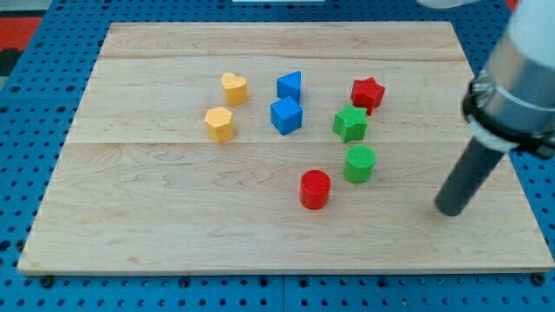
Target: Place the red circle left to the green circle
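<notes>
Red circle (316,190), upright ribbed cylinder, near green circle (359,164)

A red circle (316,189), a short upright cylinder, is standing on the wooden board just below and to the view's left of a green circle (359,164), a similar upright cylinder with a ridged top. They are sitting close together, not quite touching.

Pale, smooth wooden board (173,225) carries matt plastic-looking blocks, the green circle (359,164) finely ribbed.
</notes>
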Action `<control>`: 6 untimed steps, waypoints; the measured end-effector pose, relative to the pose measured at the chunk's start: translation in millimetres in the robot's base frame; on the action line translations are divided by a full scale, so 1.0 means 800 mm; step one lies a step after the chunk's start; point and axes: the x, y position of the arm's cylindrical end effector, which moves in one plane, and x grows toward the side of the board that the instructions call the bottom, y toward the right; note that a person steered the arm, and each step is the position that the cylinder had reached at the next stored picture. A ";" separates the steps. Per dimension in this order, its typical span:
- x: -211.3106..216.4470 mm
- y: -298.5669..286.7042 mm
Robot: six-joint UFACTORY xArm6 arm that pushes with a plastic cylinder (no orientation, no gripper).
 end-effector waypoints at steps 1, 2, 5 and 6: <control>0.028 -0.079; 0.034 -0.126; -0.018 -0.176; -0.018 -0.183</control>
